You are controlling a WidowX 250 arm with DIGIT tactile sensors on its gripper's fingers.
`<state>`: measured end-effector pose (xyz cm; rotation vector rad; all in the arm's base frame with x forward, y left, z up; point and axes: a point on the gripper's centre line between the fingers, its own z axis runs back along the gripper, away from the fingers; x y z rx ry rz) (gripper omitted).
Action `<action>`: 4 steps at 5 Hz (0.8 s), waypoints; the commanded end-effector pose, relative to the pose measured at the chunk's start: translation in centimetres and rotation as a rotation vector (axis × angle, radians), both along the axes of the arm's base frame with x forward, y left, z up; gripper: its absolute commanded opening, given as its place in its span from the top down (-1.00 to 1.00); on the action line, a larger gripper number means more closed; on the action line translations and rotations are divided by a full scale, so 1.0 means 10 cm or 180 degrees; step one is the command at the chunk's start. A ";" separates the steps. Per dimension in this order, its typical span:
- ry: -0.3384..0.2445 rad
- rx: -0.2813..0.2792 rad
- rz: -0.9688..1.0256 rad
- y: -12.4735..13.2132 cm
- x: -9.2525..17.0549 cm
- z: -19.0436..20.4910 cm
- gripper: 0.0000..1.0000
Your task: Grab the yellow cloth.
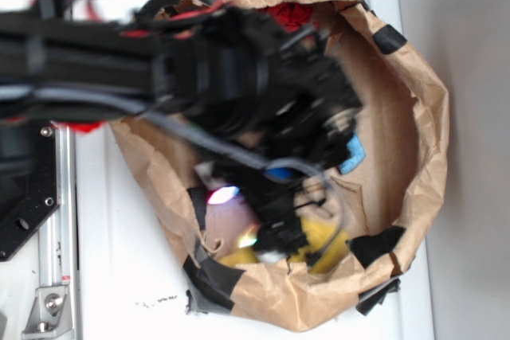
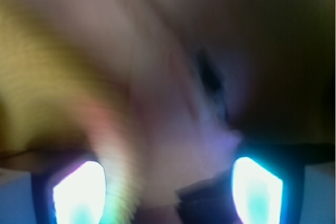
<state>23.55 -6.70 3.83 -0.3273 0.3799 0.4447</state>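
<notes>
A crumpled brown paper bag (image 1: pixel 414 109), patched with black tape, was seen lying on a white desk (image 1: pixel 119 276) in the exterior view. The black robot arm (image 1: pixel 96 61) was extended from the left into the bag's open mouth, and much of the interior was hidden by it. The tool (image 1: pixel 288 232) was located low in the bag, near the lower rim, blurred by motion. The yellow cloth (image 1: pixel 328 238) was found at the bottom of the bag, directly under and just beside the tool; contact between them could not be confirmed. A red rag (image 1: pixel 288 13) was visible at the bag's upper edge, well apart from the tool, and a blue object (image 1: pixel 353 153) lay to the right of the arm. In the wrist view, heavy blur was recorded: a yellow mass (image 2: pixel 37 77) filled the left side, and two bright glowing patches were shown at the lower edge. Whether the tool was open or closed could not be told.
</notes>
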 end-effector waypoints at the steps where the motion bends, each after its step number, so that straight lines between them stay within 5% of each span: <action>1: -0.0605 0.0003 0.0043 0.18 0.11 0.42 -1.00; 3: -0.0335 -0.0500 0.0194 0.00 0.15 0.20 -1.00; 4: -0.0194 -0.0481 0.0082 -0.15 0.06 0.04 -1.00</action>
